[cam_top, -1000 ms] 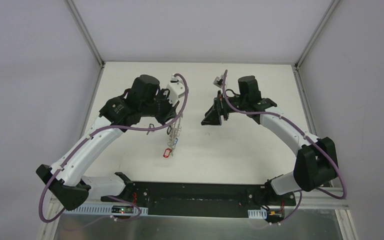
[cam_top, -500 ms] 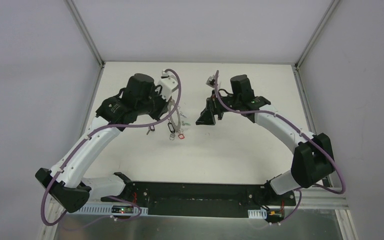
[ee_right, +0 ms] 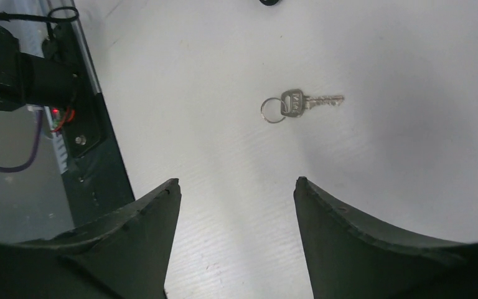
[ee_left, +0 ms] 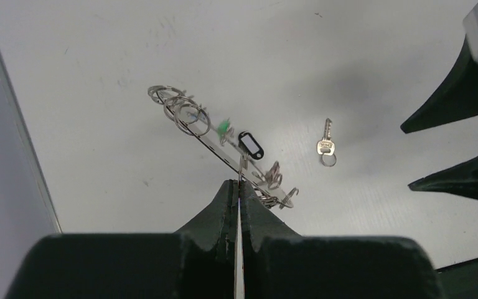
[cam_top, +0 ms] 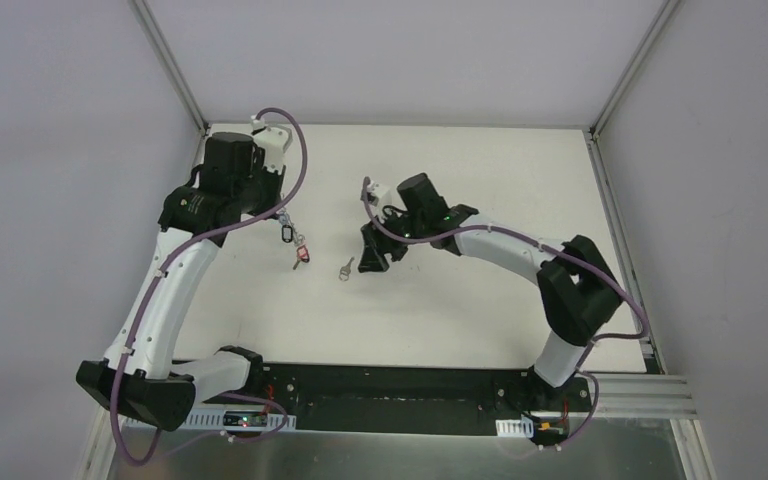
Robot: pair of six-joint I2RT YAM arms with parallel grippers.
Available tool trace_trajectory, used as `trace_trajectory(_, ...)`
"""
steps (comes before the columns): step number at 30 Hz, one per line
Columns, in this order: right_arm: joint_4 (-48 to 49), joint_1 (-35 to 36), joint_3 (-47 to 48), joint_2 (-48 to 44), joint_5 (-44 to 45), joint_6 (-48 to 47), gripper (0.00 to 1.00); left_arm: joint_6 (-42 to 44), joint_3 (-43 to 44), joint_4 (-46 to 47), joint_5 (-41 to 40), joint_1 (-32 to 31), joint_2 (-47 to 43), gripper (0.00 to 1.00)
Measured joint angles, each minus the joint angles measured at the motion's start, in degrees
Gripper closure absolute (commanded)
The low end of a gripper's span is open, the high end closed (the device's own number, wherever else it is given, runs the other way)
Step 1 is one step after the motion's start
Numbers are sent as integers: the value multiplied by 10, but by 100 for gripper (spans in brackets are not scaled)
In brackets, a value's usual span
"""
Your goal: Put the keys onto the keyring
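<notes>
The loose key lies on the table at one o'clock, just ahead of the right gripper, whose jaws stand parted, its shaft pointing to three o'clock; the left gripper, clamped on the keyring, is farther off.

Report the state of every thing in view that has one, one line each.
Large thin grey wire keyring: pinched in left gripper, strung with tags.
Small silver key with split ring: flat on white table, ungripped.
Left gripper: shut on keyring.
Right gripper: open above the key.
</notes>
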Motion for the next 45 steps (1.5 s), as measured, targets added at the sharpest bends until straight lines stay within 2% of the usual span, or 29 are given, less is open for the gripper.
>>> trace_trajectory(8, -23, 112, 79, 87, 124, -69, 36, -1, 12, -12, 1, 75, -4, 100)
trace_trajectory(17, -42, 183, 128, 162, 265, -152, 42, 0, 19, -22, 12, 114, -4, 100)
trace_trajectory(27, -50, 203, 164, 215, 368, -200, 48, 2, 24, -26, 36, 114, -4, 100)
trace_trajectory(37, -50, 208, 181, 228, 397, -214, 62, 3, 24, -31, 47, 118, -4, 100)
trace_trajectory(45, -52, 208, 181, 229, 410, -217, 69, 4, 24, -36, 50, 122, -4, 100)
